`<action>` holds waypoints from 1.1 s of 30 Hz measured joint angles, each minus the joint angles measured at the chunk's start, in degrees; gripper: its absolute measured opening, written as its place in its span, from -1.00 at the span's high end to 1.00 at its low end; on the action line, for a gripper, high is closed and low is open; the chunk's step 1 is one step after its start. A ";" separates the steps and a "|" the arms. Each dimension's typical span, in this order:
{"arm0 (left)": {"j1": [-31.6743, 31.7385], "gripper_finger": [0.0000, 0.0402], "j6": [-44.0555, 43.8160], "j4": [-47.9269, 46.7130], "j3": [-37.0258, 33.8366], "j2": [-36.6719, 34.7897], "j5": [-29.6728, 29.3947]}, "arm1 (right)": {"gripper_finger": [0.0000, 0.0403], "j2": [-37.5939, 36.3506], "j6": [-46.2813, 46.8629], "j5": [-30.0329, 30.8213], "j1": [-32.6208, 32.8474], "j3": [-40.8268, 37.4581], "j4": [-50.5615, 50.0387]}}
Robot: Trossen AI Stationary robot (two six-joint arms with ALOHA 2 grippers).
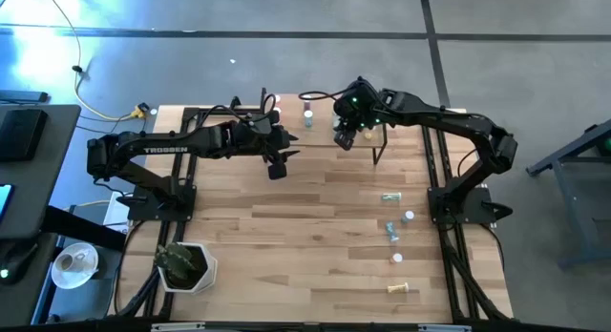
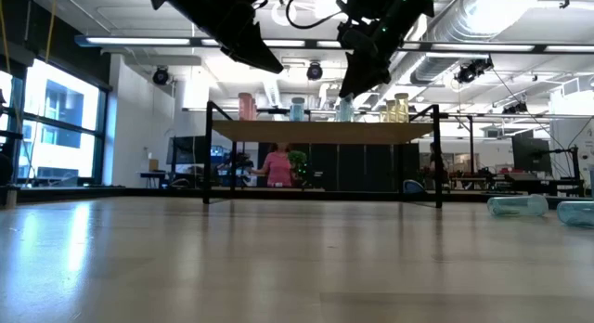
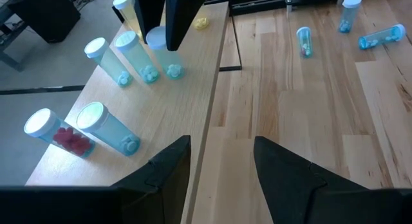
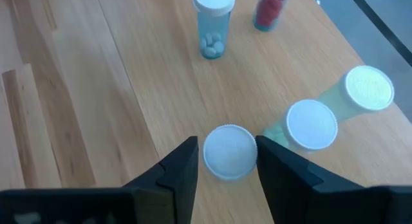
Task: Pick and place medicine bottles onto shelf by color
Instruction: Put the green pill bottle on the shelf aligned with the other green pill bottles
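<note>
Jaws of the right gripper [image 4: 225, 163] stand slightly apart around a bottle [image 4: 230, 151] upright on the shelf [image 4: 116, 89], so it should rise straight, while the left gripper [image 3: 222, 163] waits open nearby.

- The dark left arm's gripper [image 1: 278, 166] hangs over the butcher-block wooden tabletop [image 1: 286, 246].
- The dark right arm's gripper [image 1: 346, 138] is near the far edge.
- Small white-capped medicine bottles [image 1: 397, 233] lie scattered along the right side.
- A white-capped blue bottle [image 1: 308, 114] stands near the far edge.
</note>
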 joint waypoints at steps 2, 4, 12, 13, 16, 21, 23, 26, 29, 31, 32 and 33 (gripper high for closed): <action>0.00 0.20 0.00 0.00 0.00 0.00 0.00 | 0.28 0.00 0.00 0.00 0.00 0.00 0.09; 0.00 0.20 0.00 0.00 0.00 0.00 0.01 | 0.27 0.00 0.00 0.00 0.00 0.02 -0.16; 0.00 0.20 0.00 0.00 0.00 0.00 0.02 | 0.27 0.00 0.14 1.60 0.00 0.02 -0.27; 0.00 0.20 0.00 0.00 0.00 0.00 0.02 | 0.27 0.00 0.15 2.17 0.00 0.02 -0.15; 0.00 0.20 0.00 0.00 0.00 0.00 0.02 | 0.27 0.00 0.06 2.53 0.00 0.02 0.23; 0.00 0.20 0.00 0.00 0.00 0.00 0.02 | 0.27 0.00 0.04 2.47 0.00 0.04 0.36; 0.00 0.20 0.00 0.00 0.00 0.00 0.02 | 0.27 0.00 0.02 2.38 0.00 0.04 0.36; 0.00 0.20 0.00 0.00 0.00 0.00 0.02 | 0.27 -0.02 0.02 2.13 0.00 0.04 0.35; 0.00 0.20 0.00 0.02 0.00 0.00 0.02 | 0.27 -0.02 0.02 1.20 0.00 0.04 0.33; 0.00 0.20 0.00 0.00 0.00 0.00 0.02 | 0.27 -0.02 0.06 1.28 0.00 0.04 0.33; 0.00 0.20 0.00 0.00 0.00 0.00 0.02 | 0.27 -0.02 0.13 1.58 0.00 0.04 0.33; 0.00 0.20 0.00 0.00 0.00 0.00 0.02 | 0.27 -0.04 0.13 1.96 0.00 0.04 0.33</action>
